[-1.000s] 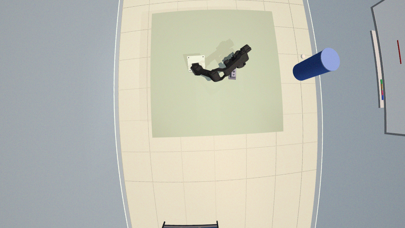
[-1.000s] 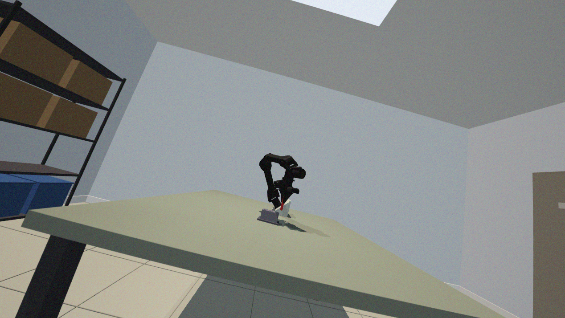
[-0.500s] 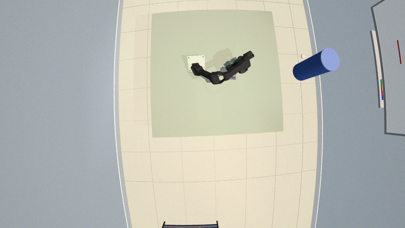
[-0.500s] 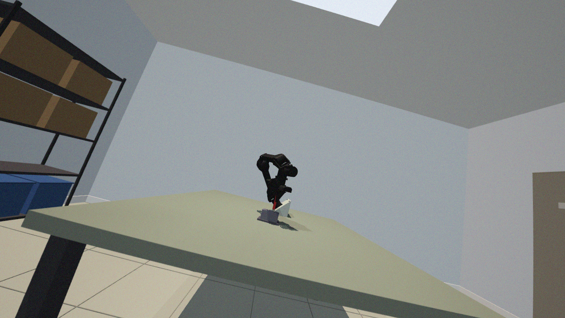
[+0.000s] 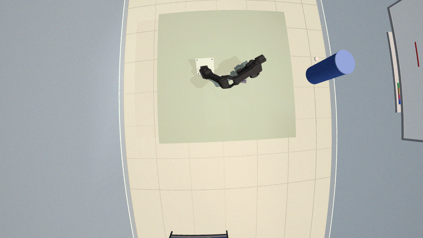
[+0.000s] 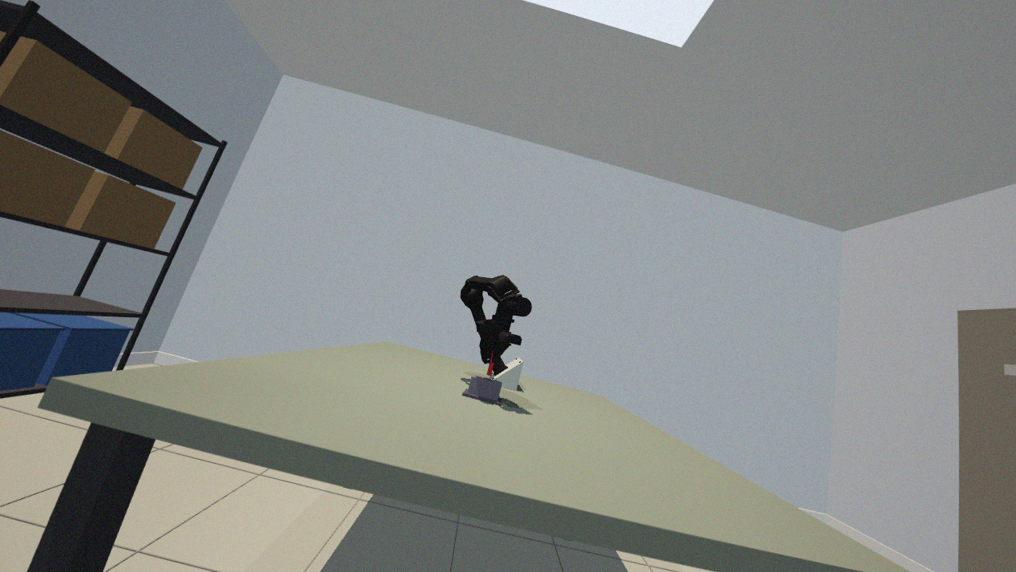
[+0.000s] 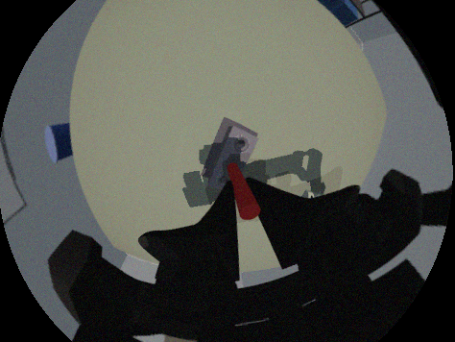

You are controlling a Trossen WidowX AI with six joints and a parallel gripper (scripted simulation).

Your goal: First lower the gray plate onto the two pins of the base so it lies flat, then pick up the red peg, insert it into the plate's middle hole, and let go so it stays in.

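Note:
My gripper (image 6: 492,358) (image 7: 238,183) is shut on the red peg (image 6: 490,367) (image 7: 244,194), which points down from the fingertips with a slight tilt. The gray-purple block of plate and base (image 6: 485,388) (image 7: 246,129) stands on the table; the plate appears to lie flat on top. In the wrist view the peg's lower end overlaps the block's shadowed part, and one ringed hole shows beyond it. In the exterior view the peg's tip is at or just above the block's top; contact is unclear. The middle hole is hidden. The top view shows only the block's edge (image 5: 244,81) below the arm.
The arm's white mounting plate (image 5: 209,63) (image 6: 513,376) stands beside the block on the green table (image 5: 225,118) (image 6: 320,397). A blue cylinder (image 5: 325,69) (image 7: 61,142) is beyond the table. The arm's shadow falls across the block.

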